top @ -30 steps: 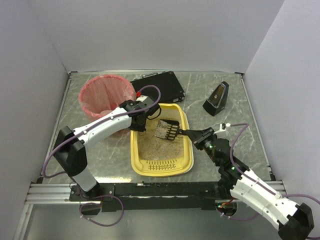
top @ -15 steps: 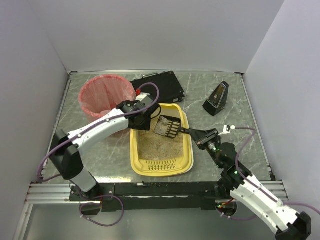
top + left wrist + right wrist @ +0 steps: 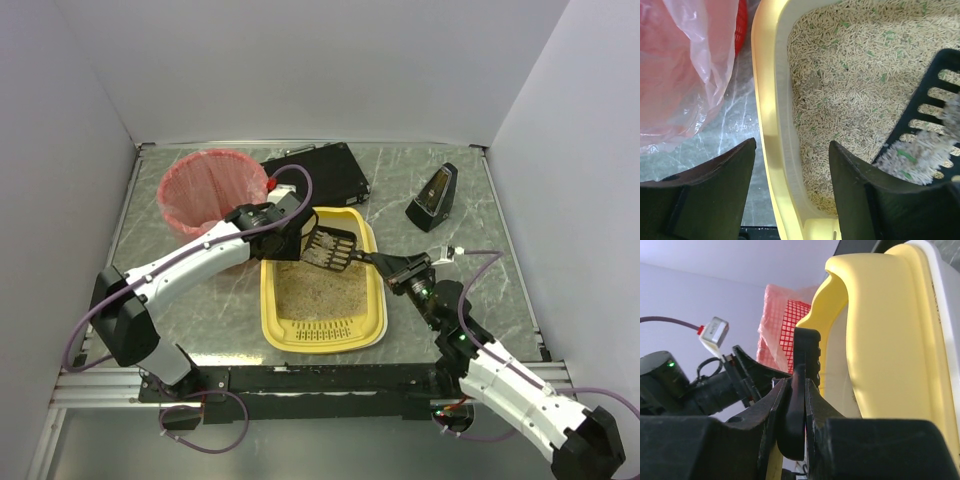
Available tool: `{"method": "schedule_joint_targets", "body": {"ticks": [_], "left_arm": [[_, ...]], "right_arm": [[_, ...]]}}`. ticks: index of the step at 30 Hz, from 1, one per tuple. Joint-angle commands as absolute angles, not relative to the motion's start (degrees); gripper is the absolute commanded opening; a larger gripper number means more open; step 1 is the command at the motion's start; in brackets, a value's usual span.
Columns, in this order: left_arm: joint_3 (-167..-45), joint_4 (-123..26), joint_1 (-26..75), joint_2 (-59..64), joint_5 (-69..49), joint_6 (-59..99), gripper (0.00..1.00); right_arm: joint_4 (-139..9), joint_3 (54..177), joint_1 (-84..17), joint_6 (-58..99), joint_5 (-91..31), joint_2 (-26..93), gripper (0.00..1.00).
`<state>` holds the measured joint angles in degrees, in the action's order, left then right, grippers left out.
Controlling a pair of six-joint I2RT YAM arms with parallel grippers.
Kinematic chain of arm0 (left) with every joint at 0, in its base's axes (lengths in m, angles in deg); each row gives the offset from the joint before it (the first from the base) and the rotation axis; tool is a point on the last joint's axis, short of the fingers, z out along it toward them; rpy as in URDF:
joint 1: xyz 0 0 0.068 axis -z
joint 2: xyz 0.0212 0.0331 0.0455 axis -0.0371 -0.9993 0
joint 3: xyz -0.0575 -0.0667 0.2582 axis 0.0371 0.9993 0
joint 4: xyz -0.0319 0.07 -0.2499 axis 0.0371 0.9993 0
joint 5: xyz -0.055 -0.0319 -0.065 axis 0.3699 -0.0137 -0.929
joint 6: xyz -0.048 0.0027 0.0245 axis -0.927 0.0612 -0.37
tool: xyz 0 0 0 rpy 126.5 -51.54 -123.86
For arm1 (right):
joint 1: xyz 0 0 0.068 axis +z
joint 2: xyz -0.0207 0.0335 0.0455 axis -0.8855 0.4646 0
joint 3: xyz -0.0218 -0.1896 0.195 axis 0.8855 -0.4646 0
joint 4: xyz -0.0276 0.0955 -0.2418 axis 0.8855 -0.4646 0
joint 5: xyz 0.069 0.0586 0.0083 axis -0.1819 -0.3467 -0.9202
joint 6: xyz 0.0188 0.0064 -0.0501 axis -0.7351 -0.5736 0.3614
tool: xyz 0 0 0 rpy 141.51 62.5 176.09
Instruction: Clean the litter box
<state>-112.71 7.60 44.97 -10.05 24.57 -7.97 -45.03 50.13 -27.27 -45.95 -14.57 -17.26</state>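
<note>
- Two hazards are being posed while the grey clump of soiled litter (image 3: 920,156) is being carried on the black slotted plastic scoop (image 3: 331,250). A tilt of the blade would probably be sending the clump off its edge, and a jolt would be shaking loose pellets through the slots.
- Any spill outside the tray would be landing on the grey marbled table top (image 3: 400,180), since a strip of bare surface is being left between the large yellow plastic litter box (image 3: 271,300) and the round bin lined with pink film (image 3: 180,205).
- A clash is also being risked, because the scoop is being held just beside the left gripper (image 3: 287,240) over the box's far end.
- The scoop's flat handle is being pinched tightly by the right gripper (image 3: 388,268), with the right arm being stretched forward and leftward across the box's right rim.
- The left gripper has been opened partway, its jaws straddling the box's left rim, one toward the bin and one over the beige litter. Whether the rim is being touched cannot be told.
- The litter box is being seen mid-table ahead of the arm bases, slotted strip nearest them, with the bin just beside its far-left corner.
</note>
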Motion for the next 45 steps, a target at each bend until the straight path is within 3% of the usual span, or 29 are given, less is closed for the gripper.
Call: {"method": "schedule_joint_targets", "body": {"ticks": [1,4,8,11,20,28,34,38,41,45], "left_arm": [[-112.57,6.43,45.25,-9.74,24.48,-9.09,0.65],[-111.95,6.16,45.16,-9.21,24.13,-9.27,0.63],[-111.33,5.46,45.16,-9.46,23.6,-9.53,0.64],[-111.42,5.2,45.16,-10.26,22.9,-9.97,0.63],[-110.37,1.24,45.16,-10.79,16.93,-10.23,0.59],[-112.03,1.07,45.16,-10.53,17.62,-10.41,0.6],[-111.34,0.1,45.16,-9.38,15.51,-9.97,0.63],[-111.24,-0.08,45.25,-10.35,14.29,-10.59,0.61],[-111.86,0.8,45.16,-10.26,14.72,-11.2,0.63],[-112.04,1.51,45.16,-7.81,17.09,-11.73,0.77]], "right_arm": [[-44.73,50.17,-27.77,-47.91,-16.27,-21.32,0.0],[-49.95,49.12,-27.69,-48.87,-13.48,-25.54,0.0],[-44.33,51.73,-27.86,-46.77,-10.65,-22.04,0.0],[-48.61,53.42,-27.77,-45.27,-11.79,-21.59,0.0],[-57.85,48.85,-27.77,-46.59,-10.13,-33.45,0.0],[-54.17,51.58,-27.95,-44.56,-13.46,-25.64,0.0],[-61.1,49.64,-27.86,-45.62,-12.77,-32.92,0.0],[-57.51,51.04,-27.95,-44.13,-11.36,-29.69,0.0],[-61.18,54.04,-27.86,-42.63,-15.2,-27.3,0.0],[-61.3,48.97,-27.95,-46.66,-15.4,-32.66,0.0]]}}
